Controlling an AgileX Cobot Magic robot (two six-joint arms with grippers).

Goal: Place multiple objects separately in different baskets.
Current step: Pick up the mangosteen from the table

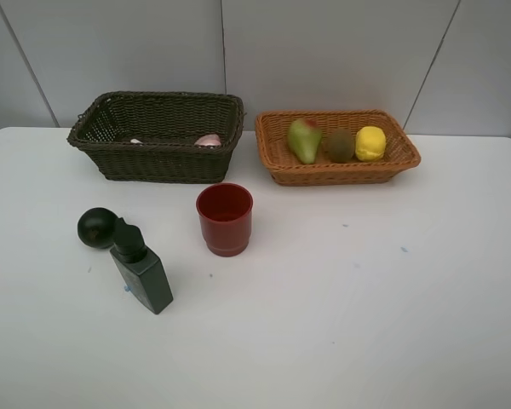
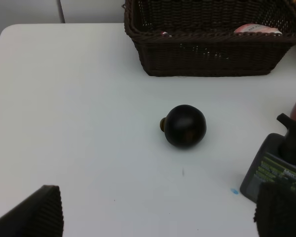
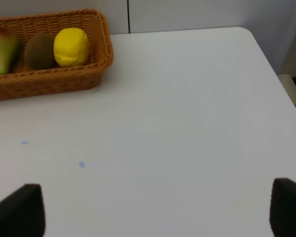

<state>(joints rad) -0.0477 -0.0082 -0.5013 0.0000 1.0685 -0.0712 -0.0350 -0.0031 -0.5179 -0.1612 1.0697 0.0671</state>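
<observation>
Your left gripper (image 2: 160, 210) and right gripper (image 3: 154, 207) both stand wide open, empty. Pear (image 1: 303, 139), kiwi (image 1: 340, 145) and lemon (image 1: 370, 143) lie in the orange basket (image 1: 341, 175); red cup (image 1: 224, 220), dark fruit (image 1: 96, 227) and green bottle (image 1: 142, 273) sit on the tabletop (image 1: 366, 298).

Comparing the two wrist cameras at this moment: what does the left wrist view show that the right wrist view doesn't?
Only the left wrist view: the dark brown basket with a pink-white item inside, the dark round fruit on the table, and part of the dark green bottle.
Only the right wrist view: the orange-tan basket holding the pear, kiwi and lemon.
Both: the white table, and an open, empty gripper, the left gripper and the right gripper.
</observation>
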